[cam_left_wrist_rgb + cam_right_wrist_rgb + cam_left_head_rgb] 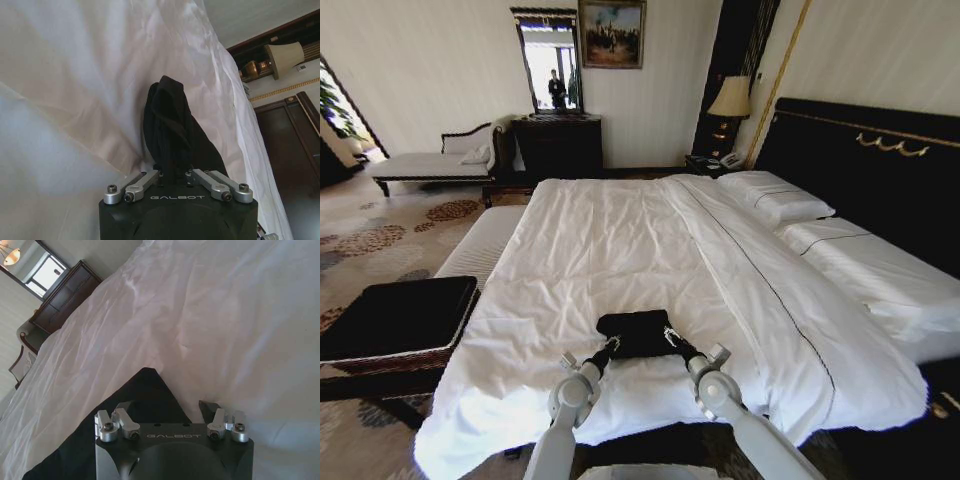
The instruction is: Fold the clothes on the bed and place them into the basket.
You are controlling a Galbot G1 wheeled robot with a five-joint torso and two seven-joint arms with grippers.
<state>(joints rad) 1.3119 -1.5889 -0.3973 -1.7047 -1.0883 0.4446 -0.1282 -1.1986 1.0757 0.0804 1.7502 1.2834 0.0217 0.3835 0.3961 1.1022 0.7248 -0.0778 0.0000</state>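
T-shirt (638,333) folded on bed (620,250); left end effector (608,347) clamped on T-shirt, right end effector (672,340) open.

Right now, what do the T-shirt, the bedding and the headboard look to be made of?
T-shirt: soft black fabric, matte; it bunches into limp folds between the left gripper and right gripper.
Bedding: white woven cloth, probably cotton; fine creases, faint sheen.
Headboard: black, smooth, gold trim; padded or wooden, I cannot tell.

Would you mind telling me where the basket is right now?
In the head view the basket stands at the robot's left, beside the bed near its foot corner and on the near end of the white bench.
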